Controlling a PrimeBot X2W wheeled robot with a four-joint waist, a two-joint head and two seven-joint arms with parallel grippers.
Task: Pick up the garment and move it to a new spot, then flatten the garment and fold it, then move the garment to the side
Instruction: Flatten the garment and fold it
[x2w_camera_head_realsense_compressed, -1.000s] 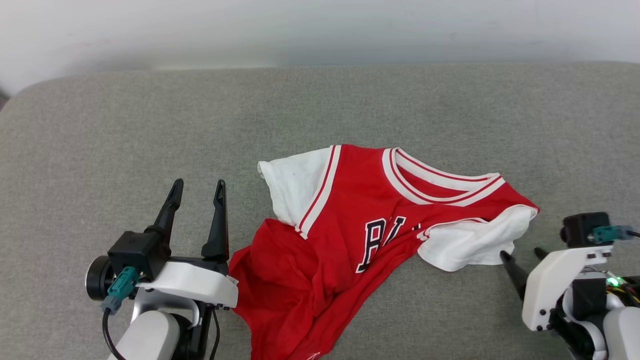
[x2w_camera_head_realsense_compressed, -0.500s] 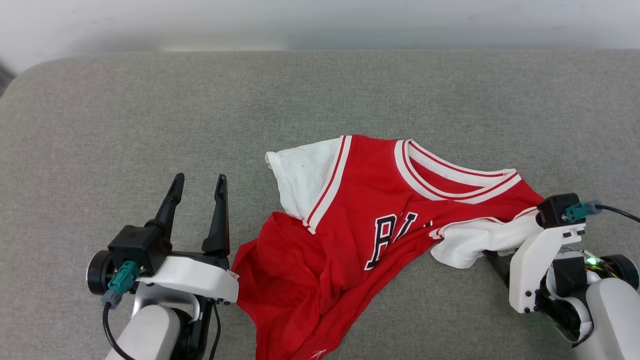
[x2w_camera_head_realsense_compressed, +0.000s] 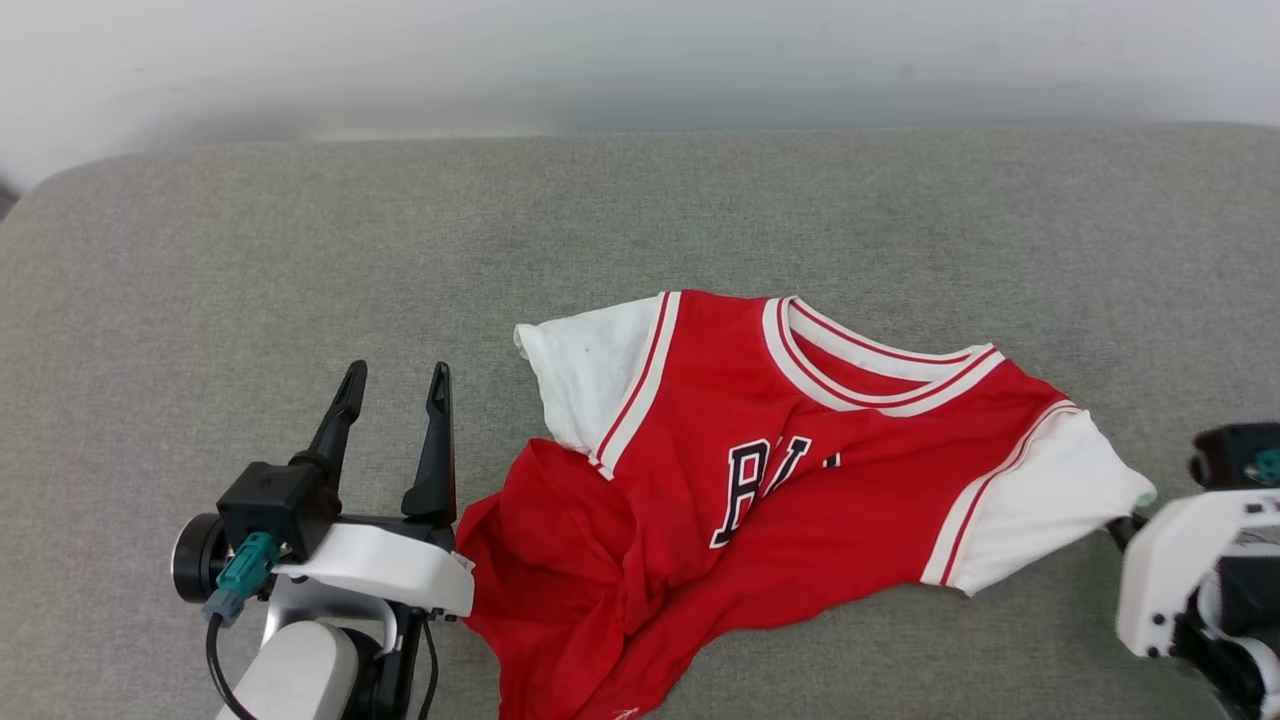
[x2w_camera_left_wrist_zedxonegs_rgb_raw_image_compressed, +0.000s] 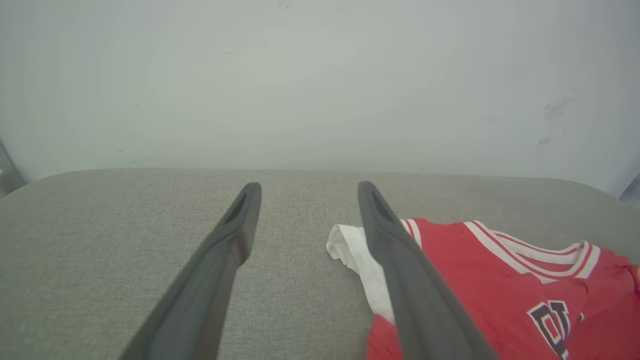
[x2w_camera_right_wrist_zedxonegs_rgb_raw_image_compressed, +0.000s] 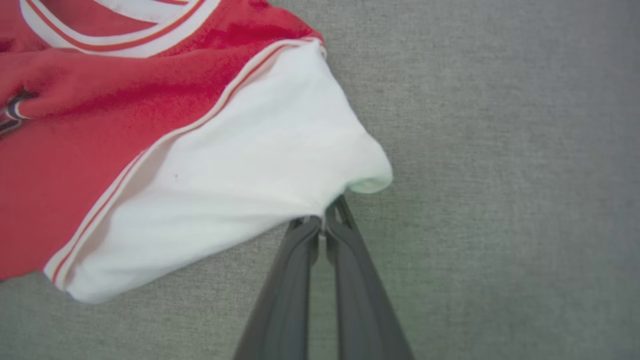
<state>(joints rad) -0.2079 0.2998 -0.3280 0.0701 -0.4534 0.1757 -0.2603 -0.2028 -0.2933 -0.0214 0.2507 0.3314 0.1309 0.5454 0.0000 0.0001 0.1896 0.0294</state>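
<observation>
Grey cushion (x2w_camera_head_realsense_compressed: 300, 250) carries one crumpled red garment (x2w_camera_head_realsense_compressed: 690, 410).

Grey fabric surface (x2w_camera_head_realsense_compressed: 700, 200), pale wall (x2w_camera_head_realsense_compressed: 640, 60)

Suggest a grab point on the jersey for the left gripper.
Probably the white left sleeve of the jersey, at its outer cuff corner, coming in low from the robot's left. That cuff lies flat and faces the open left gripper. The right gripper is shut on the opposite sleeve, so the two could stretch it flat.
</observation>
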